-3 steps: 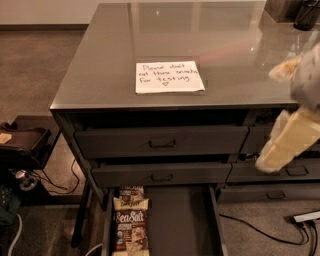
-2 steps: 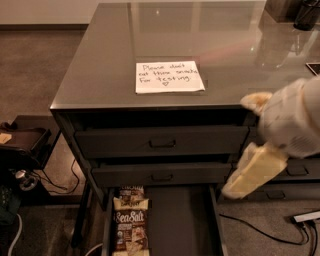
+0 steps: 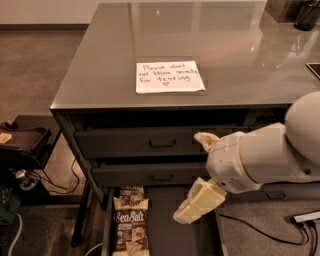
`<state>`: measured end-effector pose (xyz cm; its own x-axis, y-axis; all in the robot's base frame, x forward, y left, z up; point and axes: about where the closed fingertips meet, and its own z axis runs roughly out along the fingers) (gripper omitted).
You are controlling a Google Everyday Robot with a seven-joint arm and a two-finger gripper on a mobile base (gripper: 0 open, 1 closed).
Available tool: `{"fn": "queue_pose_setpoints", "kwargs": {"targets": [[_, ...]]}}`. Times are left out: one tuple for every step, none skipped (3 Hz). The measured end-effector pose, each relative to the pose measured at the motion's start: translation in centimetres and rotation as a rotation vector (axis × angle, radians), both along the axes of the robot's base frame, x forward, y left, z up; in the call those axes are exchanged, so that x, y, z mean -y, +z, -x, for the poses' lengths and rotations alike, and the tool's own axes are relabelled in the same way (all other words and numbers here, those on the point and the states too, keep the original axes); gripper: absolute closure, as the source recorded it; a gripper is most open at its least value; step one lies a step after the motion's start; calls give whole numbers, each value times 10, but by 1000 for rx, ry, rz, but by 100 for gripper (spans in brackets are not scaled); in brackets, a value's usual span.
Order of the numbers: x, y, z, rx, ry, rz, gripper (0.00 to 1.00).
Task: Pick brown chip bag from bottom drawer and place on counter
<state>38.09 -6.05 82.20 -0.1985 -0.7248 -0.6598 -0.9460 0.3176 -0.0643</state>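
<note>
The brown chip bag [image 3: 130,227] with white "SeaSalt" lettering lies flat at the left side of the open bottom drawer [image 3: 170,232]. A second brown bag [image 3: 131,192] lies just behind it, partly under the drawer above. My gripper [image 3: 187,177] hangs in front of the middle drawers, up and to the right of the bag. It is open and empty, with one cream finger [image 3: 205,140] high and the other [image 3: 196,204] over the drawer's right half. The counter [image 3: 225,45] bears a white handwritten note [image 3: 169,76].
Two shut drawers with small handles [image 3: 162,143] sit above the open one. My white arm [image 3: 270,155] crosses the right side of the cabinet. Dark objects [image 3: 306,15] stand at the counter's back right. A low stand with cables [image 3: 25,150] is on the floor at left.
My arm and gripper have moved left and down, from the cabinet's right side to in front of the middle drawers, above the open bottom drawer. The bags have not moved.
</note>
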Motion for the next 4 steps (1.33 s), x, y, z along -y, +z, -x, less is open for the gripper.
{"fn": "queue_pose_setpoints", "kwargs": {"targets": [[1, 0, 0, 0, -3, 0, 0], [-5, -36, -7, 58, 53, 60, 0], [-32, -119, -14, 119, 216, 127, 0], [-60, -194, -33, 158, 317, 152, 0]]}}
